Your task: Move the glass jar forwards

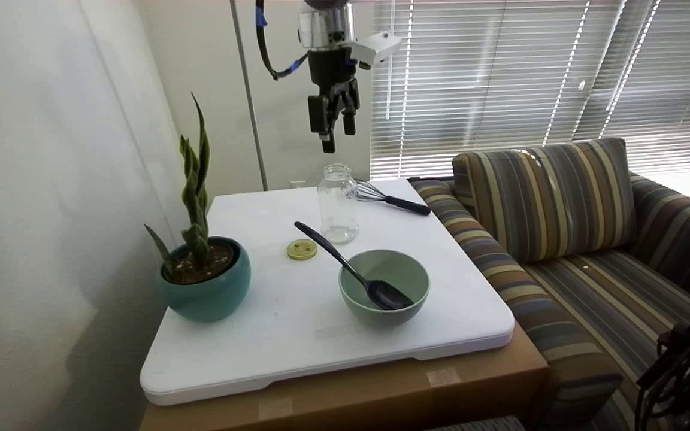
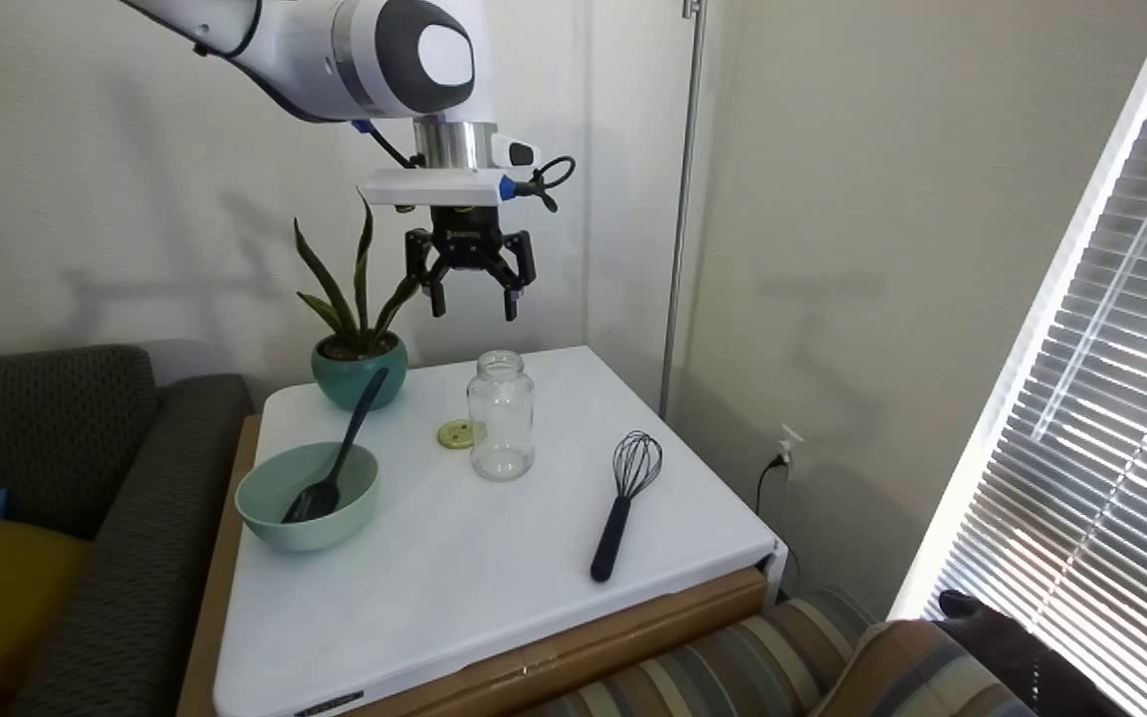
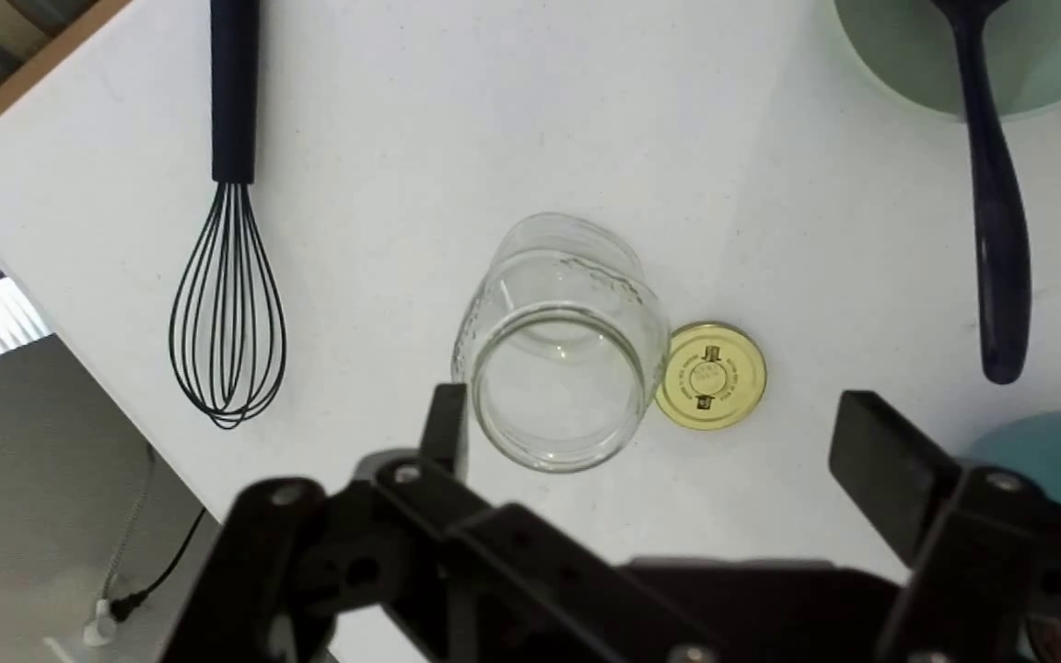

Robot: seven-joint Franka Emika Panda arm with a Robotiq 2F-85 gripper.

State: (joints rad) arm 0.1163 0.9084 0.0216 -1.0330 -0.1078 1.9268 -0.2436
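Spread wide, with only air between them, the blocky fingers [image 3: 890, 474] of the black gripper [image 2: 474, 305] hang above and apart from the clear, cylindrical glass jar [image 2: 501, 428], upright on the white tabletop [image 2: 454, 588]. Only the wrist view resolves print on the flat round gold lid [image 3: 713, 376] just beside it.

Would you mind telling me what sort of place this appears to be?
It looks like a living room or lounge, probably in a home, though an office lounge is possible. The striped armchair, the window blinds and the potted plant suggest it.
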